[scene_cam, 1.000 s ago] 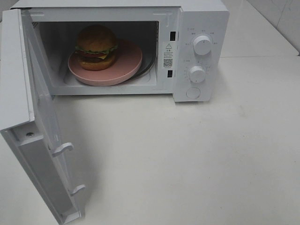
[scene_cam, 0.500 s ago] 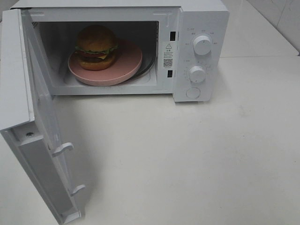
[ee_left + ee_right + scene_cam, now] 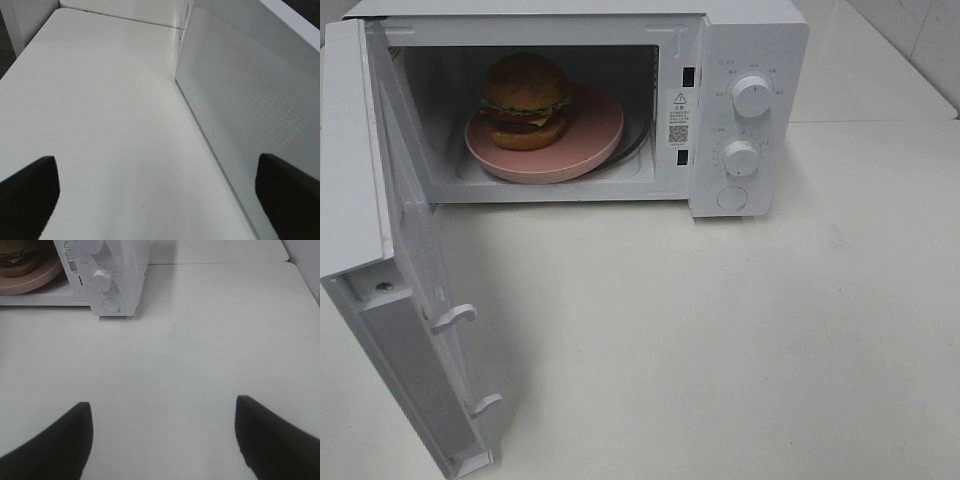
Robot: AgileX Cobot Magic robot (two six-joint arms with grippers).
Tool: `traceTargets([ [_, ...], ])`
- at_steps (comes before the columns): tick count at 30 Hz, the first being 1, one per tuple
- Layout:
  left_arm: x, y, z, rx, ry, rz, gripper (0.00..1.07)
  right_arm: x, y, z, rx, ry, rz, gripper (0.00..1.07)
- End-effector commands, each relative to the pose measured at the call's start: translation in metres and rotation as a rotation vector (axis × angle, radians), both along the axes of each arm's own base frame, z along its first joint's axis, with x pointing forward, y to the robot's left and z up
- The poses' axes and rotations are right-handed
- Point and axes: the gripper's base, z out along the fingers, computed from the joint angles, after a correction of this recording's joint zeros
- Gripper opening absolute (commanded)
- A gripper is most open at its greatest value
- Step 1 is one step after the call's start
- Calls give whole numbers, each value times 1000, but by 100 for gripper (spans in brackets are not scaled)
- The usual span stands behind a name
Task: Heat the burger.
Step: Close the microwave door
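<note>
The burger [image 3: 525,100] stands inside the white microwave [image 3: 750,40], on a pink plate [image 3: 595,135] that lies on the turntable in the oven chamber. The burger is not in the centre of the plate; it sits toward 10 o'clock, close to the rim. In the high view the microwave is at the 12 o'clock side of the white table [image 3: 720,330]. Its door [image 3: 365,150] is wide open, hinged on the 9 o'clock side, and reaches out over the table toward 7 o'clock. Two latch hooks show on its free edge. The control panel is at 3 o'clock from the chamber. It carries an upper knob [image 3: 751,95], a lower knob [image 3: 741,158] and a round button [image 3: 732,197] under them.

The left end effector [image 3: 157,192] is open and holds nothing. It is over bare table, and the dotted face of the door is just beside one of its dark fingers. The right end effector [image 3: 165,437] is also open and empty, over the table, well apart from the microwave front.
</note>
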Motion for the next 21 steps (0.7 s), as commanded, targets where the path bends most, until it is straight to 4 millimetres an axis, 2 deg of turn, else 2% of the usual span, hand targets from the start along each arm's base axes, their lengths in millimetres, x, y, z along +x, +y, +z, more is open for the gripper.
traceTargets([
  [1, 3, -1, 11, -17, -54, -5, 94, -3, 0, -1, -6, -37, 2, 76],
  [5, 12, 0, 15, -17, -54, 1, 87, -3, 0, -1, -6, -37, 2, 76],
  [7, 27, 3, 17, -9, -15, 9, 76, -3, 0, -1, -6, -37, 2, 76],
  [10, 32, 3, 17, -10, -5, 10, 71, -3, 0, -1, -6, -37, 2, 76],
  [12, 43, 5, 19, -5, -4, 18, 60, -3, 0, -1, -6, -37, 2, 76],
  [13, 43, 5, 19, -5, -4, 18, 60, -3, 0, -1, -6, -37, 2, 76],
  [15, 59, 6, 20, -14, -29, 23, 42, -3, 0, -1, -6, -37, 2, 76],
  [16, 59, 6, 20, -14, -29, 23, 42, -3, 0, -1, -6, -37, 2, 76],
  [17, 64, 6, 19, -17, -32, 24, 36, -3, 0, -1, -6, -37, 2, 76],
  [18, 72, 7, 16, -20, -38, 28, 23, -3, 0, -1, -6, -37, 2, 76],
  [19, 72, 7, 16, -20, -38, 28, 23, -3, 0, -1, -6, -37, 2, 76],
  [20, 76, 7, 15, -24, -42, 30, 15, -3, 0, -1, -6, -37, 2, 76],
  [21, 85, 8, 12, -29, -46, 34, 0, -3, 0, -1, -6, -37, 2, 76],
])
